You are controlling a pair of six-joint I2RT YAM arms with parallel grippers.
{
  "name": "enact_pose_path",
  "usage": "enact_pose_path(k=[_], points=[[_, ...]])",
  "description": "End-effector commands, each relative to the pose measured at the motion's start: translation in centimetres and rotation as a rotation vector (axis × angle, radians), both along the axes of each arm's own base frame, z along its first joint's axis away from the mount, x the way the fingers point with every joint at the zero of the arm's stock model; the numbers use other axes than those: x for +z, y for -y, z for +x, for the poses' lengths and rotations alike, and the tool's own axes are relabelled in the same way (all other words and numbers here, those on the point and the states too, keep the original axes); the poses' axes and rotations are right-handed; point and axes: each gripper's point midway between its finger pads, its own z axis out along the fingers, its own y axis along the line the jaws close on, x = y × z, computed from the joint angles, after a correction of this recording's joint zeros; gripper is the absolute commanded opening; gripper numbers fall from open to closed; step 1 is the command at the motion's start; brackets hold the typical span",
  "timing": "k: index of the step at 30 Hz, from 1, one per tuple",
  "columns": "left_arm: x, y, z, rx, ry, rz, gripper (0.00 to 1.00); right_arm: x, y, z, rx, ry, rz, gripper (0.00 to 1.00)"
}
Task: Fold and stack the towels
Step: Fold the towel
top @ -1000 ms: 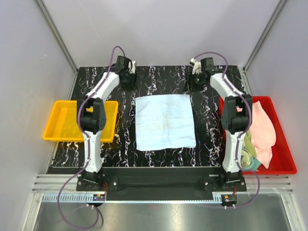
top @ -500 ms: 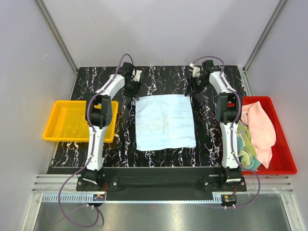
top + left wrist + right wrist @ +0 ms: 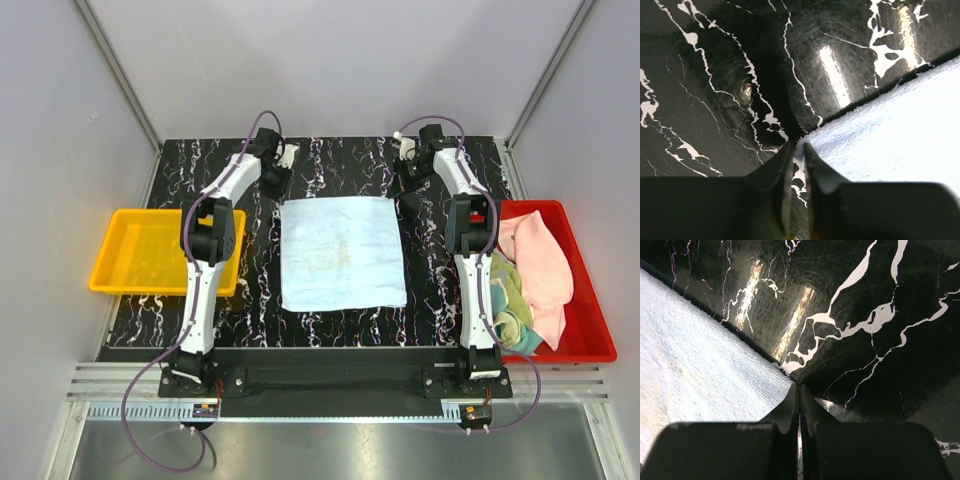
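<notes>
Blue towel [image 3: 343, 252] corners, fingers [image 3: 772, 172] now pinched together there.

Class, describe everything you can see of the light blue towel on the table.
The light blue towel is a thin, nubbly, terry-looking cloth square, faintly yellowed at its middle, lying flat and unfolded on the black marbled table. The left gripper pinches its far left corner; the right gripper, shut, meets the far right corner.
</notes>
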Motion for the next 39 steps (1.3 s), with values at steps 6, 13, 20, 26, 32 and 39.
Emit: enact_pose_path(k=[6, 13, 20, 26, 32, 39], points=[[1.3, 0.5, 1.4, -0.049, 0.06, -0.025, 0.0, 1.2, 0.6, 1.5, 0.024, 0.098, -0.03, 0.0], [2.1, 1.3, 1.6, -0.078, 0.083, -0.066, 0.0, 2.5, 0.6, 1.0, 0.069, 0.102, 0.01, 0.28], [2.0, 1.5, 1.7, -0.082, 0.085, -0.075, 0.0, 0.9, 1.4, -0.3, 0.1, 0.032, 0.015, 0.34], [2.2, 1.6, 1.8, -0.081, 0.09, -0.077, 0.0, 0.6, 1.5, -0.2, 0.104, 0.024, 0.043, 0.36], [2.3, 1.5, 1.9, -0.078, 0.095, -0.076, 0.0, 0.4, 0.8, -0.3, 0.109, 0.008, 0.087, 0.37], [2.5, 2.2, 2.0, -0.083, 0.102, -0.092, 0.0, 0.3, 0.5, -0.4, 0.112, -0.002, 0.099, 0.33]])
